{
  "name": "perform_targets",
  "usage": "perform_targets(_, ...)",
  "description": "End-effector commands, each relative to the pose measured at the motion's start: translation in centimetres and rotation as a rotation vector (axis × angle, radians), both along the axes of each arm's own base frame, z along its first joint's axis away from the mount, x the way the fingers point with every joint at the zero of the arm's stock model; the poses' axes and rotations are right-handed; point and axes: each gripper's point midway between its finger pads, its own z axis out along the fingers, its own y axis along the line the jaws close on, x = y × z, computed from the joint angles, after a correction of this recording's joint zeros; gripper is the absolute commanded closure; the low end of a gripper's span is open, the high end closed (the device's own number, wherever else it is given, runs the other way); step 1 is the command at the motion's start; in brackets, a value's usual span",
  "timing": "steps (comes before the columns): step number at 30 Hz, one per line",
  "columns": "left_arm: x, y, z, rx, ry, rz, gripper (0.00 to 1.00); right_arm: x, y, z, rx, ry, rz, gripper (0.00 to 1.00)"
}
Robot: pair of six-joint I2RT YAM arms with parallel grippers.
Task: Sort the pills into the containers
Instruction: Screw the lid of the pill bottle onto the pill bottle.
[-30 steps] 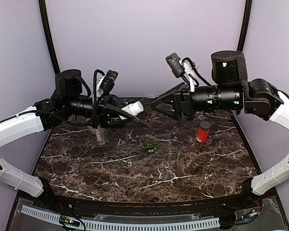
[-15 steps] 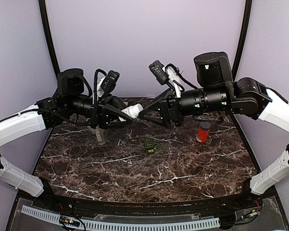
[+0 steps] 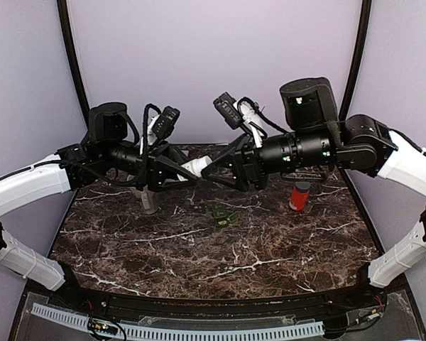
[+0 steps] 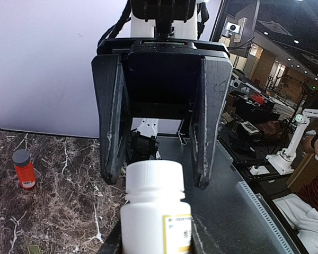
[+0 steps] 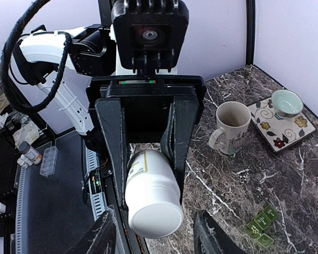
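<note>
While both arms are raised above the counter [image 3: 199, 259] and reach toward each other, we see the left end effector [image 3: 186, 169] clamped on a white bottle [image 4: 156, 214], which it holds in the air over the back part of the counter. The bottle lies about level, and its white cap [image 4: 155, 179] points at the right arm. On the side of the bottle we can see a yellow label, but its print is too small for us to read. The right end effector [image 3: 209, 170] is apart. In the left wrist view its two black fingers [image 4: 112, 127] stand one on each side of the cap, just beside it, with a thin gap on both sides, so we do not see them touching it. A red vial [image 3: 299, 195] with a grey lid stands upright on the right part of the counter, below the right arm. A green pill box [image 3: 226, 214] lies flat near the middle of the counter, between the vial and a mug [image 3: 146, 199], and apart from both. The mug stands upright on the left part, under the left arm. In the right wrist view we find a flowered plate [image 5: 270, 129] near the mug, close to the wall, and a small cup [image 5: 286, 101] sits on it. Whether any pills are in the pill box we cannot tell.
</note>
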Motion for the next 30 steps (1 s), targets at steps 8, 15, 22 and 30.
perform_targets(8, -0.2, 0.2, 1.4, -0.019, -0.008, -0.021, 1.00, -0.4, 0.7, 2.0, 0.038, -0.038, 0.030, 0.56)
perform_targets(15, -0.1, 0.1, 1.3, -0.017, -0.006, -0.023, 1.00, -0.4, 1.0, 2.0, 0.027, -0.039, 0.035, 0.61)
perform_targets(22, -0.2, 0.2, 1.4, -0.019, -0.008, -0.026, 1.00, -0.5, 1.5, 1.6, 0.008, -0.033, 0.050, 0.84)
perform_targets(30, 0.1, 0.1, 1.4, -0.025, -0.021, -0.008, 1.00, -1.0, 1.8, 1.9, 0.030, 0.007, 0.065, 1.00)
